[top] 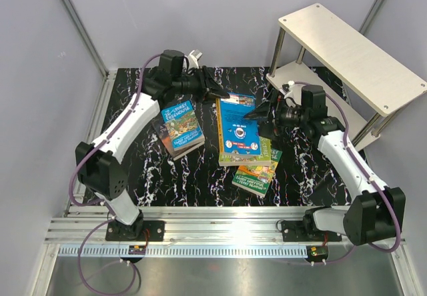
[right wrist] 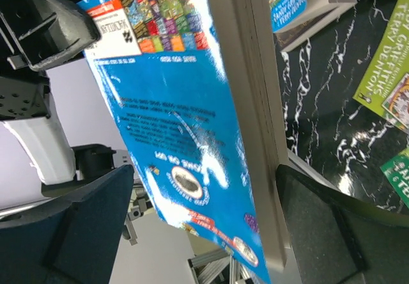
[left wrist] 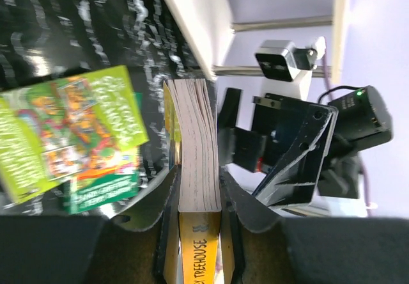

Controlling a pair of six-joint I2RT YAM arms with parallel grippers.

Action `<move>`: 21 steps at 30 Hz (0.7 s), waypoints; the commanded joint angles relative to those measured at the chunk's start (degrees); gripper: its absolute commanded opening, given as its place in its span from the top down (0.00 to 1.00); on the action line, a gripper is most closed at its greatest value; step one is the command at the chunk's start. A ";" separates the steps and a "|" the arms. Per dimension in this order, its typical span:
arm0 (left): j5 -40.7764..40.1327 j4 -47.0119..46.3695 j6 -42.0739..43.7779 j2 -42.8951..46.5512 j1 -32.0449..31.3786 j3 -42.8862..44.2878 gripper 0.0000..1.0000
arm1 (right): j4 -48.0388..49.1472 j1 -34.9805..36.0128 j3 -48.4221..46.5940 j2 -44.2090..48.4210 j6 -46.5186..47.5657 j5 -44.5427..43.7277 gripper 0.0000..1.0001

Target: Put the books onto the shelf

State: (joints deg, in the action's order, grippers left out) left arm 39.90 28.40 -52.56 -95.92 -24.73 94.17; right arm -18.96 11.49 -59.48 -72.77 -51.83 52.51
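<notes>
Blue book (top: 237,128): left gripper (left wrist: 199,197) clamps it across the covers, seen in all three views. Right wrist shows right gripper (right wrist: 204,194) wide, straddling it, not closed.

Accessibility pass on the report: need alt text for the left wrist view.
The left gripper is shut on a thin paperback book with a yellow "Treehouse" spine, page edge toward the camera. Just beyond, the black right gripper stands open; green-covered paperbacks lie on the black marbled table at left.
</notes>
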 commanded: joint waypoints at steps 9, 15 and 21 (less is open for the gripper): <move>11.60 -22.95 -21.44 -0.06 -0.05 7.60 1.00 | 5.26 1.96 2.53 2.89 -0.91 3.65 0.00; 13.19 -32.07 -28.47 -0.94 0.47 7.79 1.00 | 9.02 1.96 7.54 6.06 -4.85 5.05 0.00; 13.63 -45.34 -37.44 -0.58 0.91 2.34 1.00 | 23.42 1.96 9.13 9.57 -13.81 8.83 0.00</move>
State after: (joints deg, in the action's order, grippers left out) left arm 52.49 -0.40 -76.86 -98.63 -24.38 96.14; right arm -2.63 12.73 -51.13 -65.06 -61.98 57.39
